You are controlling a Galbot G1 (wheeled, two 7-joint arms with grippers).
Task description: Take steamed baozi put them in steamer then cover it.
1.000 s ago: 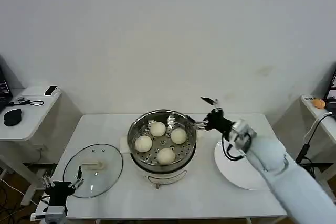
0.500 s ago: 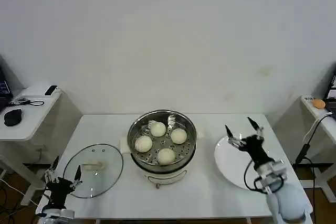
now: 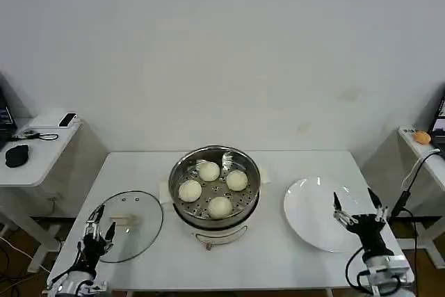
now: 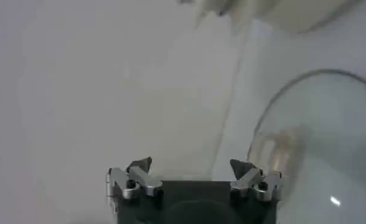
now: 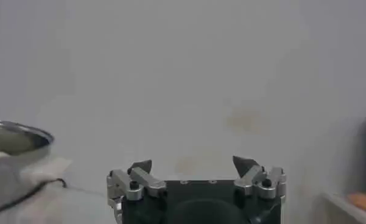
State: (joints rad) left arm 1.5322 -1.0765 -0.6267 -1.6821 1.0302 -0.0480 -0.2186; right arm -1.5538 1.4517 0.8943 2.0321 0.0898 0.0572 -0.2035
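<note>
Several cream-white steamed baozi [image 3: 209,171] lie on the perforated tray inside the shiny steamer [image 3: 179,209] at the table's middle; its rim [image 5: 15,136] also shows in the right wrist view. The steamer is uncovered. Its clear glass lid [image 3: 139,234] with a cream handle [image 3: 125,219] lies flat on the table to the left, and shows again as the lid [image 4: 320,140] in the left wrist view. My left gripper [image 3: 99,225] hangs open at the lid's near-left edge, holding nothing. My right gripper [image 3: 356,206] stands open and empty by the front right corner.
An empty flat white plate [image 3: 313,206] sits right of the steamer, just beside my right gripper. A side table [image 3: 31,151] with small devices stands at the far left. Another surface with an orange object [image 3: 421,137] is at the far right.
My right arm has drawn back from the steamer's right rim to the table's front right, past the plate. My left gripper has crept up to the lid's edge.
</note>
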